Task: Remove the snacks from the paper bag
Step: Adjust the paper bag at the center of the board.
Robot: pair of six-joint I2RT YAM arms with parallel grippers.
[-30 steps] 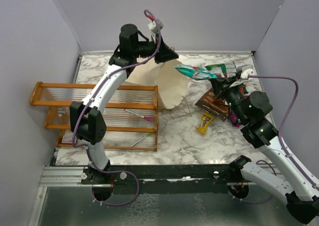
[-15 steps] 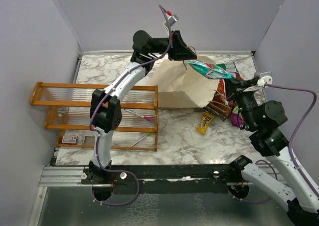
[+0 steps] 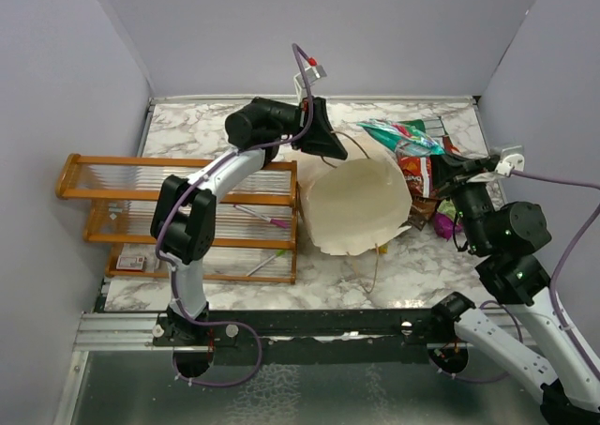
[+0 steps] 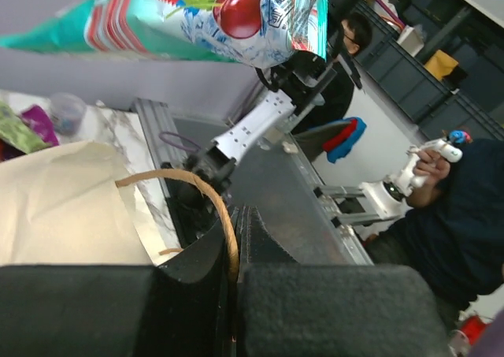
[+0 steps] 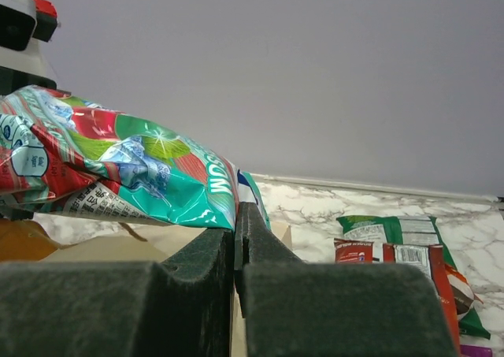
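Top external view: left hand [image 3: 330, 144] is pinched shut on the thin twine handle [image 4: 189, 176] of the tall cream paper bag [image 3: 356, 209]. Right hand [image 3: 436, 159] is clamped on a crinkly teal foil packet [image 3: 398, 136].

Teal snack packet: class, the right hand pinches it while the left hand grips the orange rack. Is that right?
One slip: the left hand is shut on the twine handle of the paper bag, not the orange rack, as the left wrist view shows. The right hand does pinch the teal snack packet.
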